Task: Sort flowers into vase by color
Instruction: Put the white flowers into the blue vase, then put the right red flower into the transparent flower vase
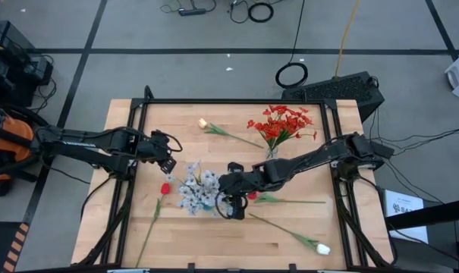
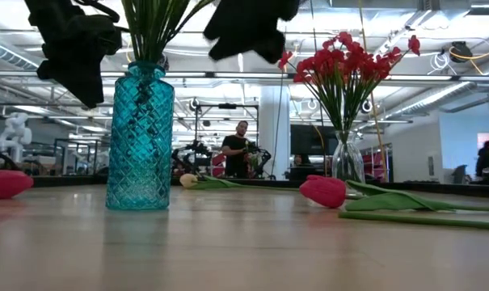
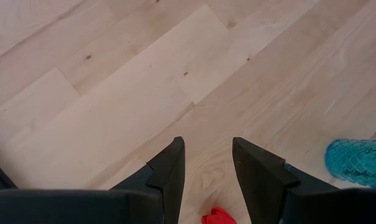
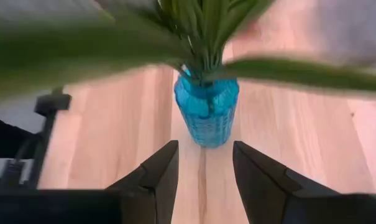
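A teal glass vase [image 1: 206, 203] [image 2: 139, 137] [image 4: 206, 115] holds pale blue-white sprays [image 1: 196, 186]. A clear vase [image 2: 347, 166] at the far right holds red blossom clusters [image 1: 282, 123]. Loose flowers lie flat on the table: a red tulip [image 1: 165, 188] left of the teal vase, another red tulip [image 1: 252, 196] [image 2: 323, 191] to its right, a cream tulip [image 1: 202, 123] at the far side and a cream tulip [image 1: 322, 248] at the near right. My right gripper [image 1: 233, 206] [image 4: 203, 168] hangs open beside the teal vase. My left gripper [image 1: 168, 158] [image 3: 206, 168] stands open above bare wood.
The black frame rails [image 1: 237, 101] run around the wooden tabletop [image 1: 214, 243]. Long green stems stretch across the near half. In the low view, people and equipment show in the room beyond the table.
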{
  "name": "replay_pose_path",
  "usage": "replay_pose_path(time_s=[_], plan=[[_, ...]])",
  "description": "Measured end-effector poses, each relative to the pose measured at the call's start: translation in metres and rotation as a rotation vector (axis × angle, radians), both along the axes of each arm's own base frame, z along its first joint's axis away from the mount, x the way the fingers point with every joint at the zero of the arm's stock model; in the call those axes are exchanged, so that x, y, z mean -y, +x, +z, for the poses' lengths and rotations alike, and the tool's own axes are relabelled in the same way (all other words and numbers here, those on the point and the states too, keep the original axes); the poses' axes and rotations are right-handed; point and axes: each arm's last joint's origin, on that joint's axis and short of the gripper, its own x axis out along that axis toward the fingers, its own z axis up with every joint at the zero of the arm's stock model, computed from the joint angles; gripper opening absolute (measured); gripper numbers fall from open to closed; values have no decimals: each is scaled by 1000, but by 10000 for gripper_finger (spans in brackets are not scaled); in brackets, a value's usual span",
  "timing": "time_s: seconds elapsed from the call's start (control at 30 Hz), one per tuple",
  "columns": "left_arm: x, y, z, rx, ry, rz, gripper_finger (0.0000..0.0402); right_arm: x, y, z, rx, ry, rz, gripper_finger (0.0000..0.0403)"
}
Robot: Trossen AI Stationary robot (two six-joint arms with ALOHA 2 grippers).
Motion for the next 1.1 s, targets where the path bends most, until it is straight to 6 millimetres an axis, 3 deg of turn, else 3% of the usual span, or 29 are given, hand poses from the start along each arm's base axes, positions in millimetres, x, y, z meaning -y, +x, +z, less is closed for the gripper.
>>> replay_pose_path(time_s=[0.17, 0.43, 0.77, 0.93, 1.1], plan=[[0, 0, 0, 2, 0, 0, 141, 1, -11, 20, 31, 7, 7, 144], [0, 0, 0, 1, 2, -7, 141, 1, -36, 17, -179, -12, -15, 144], [0, 0, 0, 2, 2, -8, 141, 0, -79, 66, -144, 114, -176, 144], [0, 1, 0, 5, 1, -7, 141, 0, -109, 69, -326, 200, -370, 134], [0, 0, 0, 3, 1, -6, 141, -14, -128, 61, -510, 235, -440, 105]])
